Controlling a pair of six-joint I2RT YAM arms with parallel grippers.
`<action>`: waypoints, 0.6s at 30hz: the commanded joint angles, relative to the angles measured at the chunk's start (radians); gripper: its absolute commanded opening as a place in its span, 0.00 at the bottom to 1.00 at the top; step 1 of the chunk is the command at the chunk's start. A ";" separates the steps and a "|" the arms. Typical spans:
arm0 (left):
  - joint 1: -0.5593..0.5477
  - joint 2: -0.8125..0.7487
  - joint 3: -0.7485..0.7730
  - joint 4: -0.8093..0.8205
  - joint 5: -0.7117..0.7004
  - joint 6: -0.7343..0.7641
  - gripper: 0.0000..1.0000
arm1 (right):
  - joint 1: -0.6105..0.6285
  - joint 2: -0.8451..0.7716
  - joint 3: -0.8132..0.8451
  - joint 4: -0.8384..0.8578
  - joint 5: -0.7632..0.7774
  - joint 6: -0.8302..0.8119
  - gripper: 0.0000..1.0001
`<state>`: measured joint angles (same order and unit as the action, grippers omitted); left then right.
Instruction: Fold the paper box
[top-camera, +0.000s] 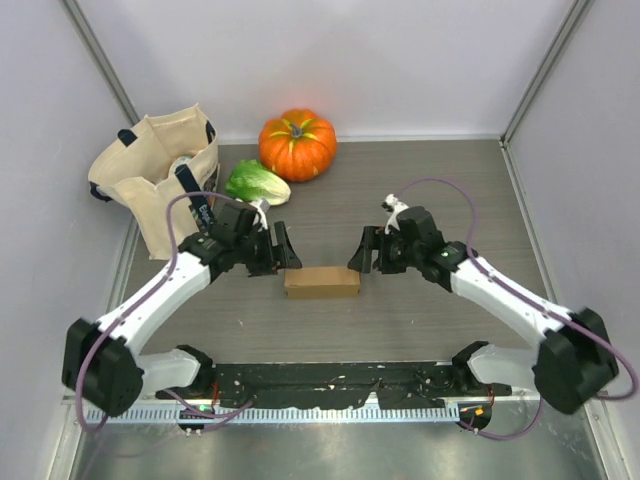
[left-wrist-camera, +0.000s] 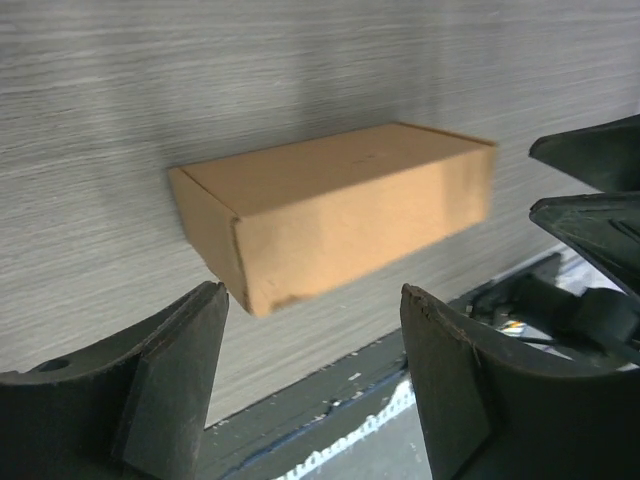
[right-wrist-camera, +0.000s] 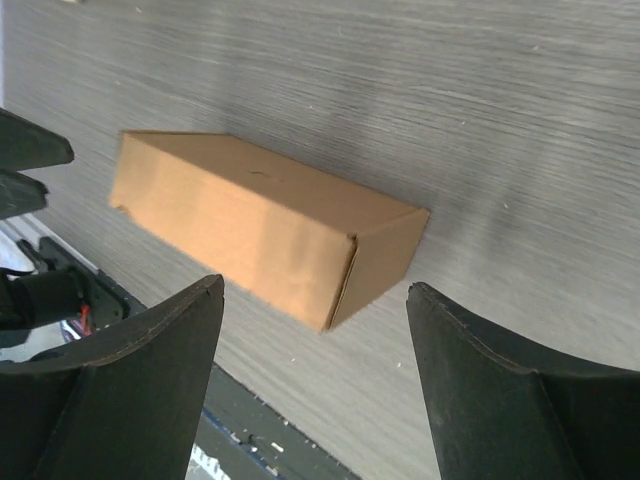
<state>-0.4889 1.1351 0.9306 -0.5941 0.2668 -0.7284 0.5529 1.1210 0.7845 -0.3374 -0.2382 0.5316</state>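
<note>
The paper box (top-camera: 321, 281) is a closed tan-brown rectangular box lying flat on the grey table between my two grippers. It also shows in the left wrist view (left-wrist-camera: 335, 207) and in the right wrist view (right-wrist-camera: 262, 220). My left gripper (top-camera: 283, 250) hovers just off the box's left end, open and empty, its fingers (left-wrist-camera: 180, 385) apart from the box. My right gripper (top-camera: 362, 253) hovers just off the box's right end, open and empty, its fingers (right-wrist-camera: 490, 385) apart from the box.
An orange pumpkin (top-camera: 297, 144) and a green lettuce (top-camera: 256, 183) sit at the back. A beige canvas tote bag (top-camera: 157, 180) stands at the back left. A black rail (top-camera: 330, 380) runs along the near table edge. White walls enclose the table.
</note>
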 joint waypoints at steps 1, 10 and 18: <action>0.006 0.118 -0.009 0.109 0.023 0.101 0.72 | -0.005 0.140 0.005 0.152 -0.101 -0.084 0.76; 0.004 0.187 -0.217 0.293 0.074 0.046 0.47 | -0.004 0.175 -0.146 0.287 -0.155 -0.035 0.50; -0.036 -0.321 -0.374 0.073 -0.008 -0.118 0.71 | 0.010 -0.221 -0.370 0.084 -0.141 0.097 0.55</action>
<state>-0.4931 1.0351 0.5743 -0.3351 0.3305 -0.7540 0.5564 1.0992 0.4984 -0.0536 -0.3985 0.5667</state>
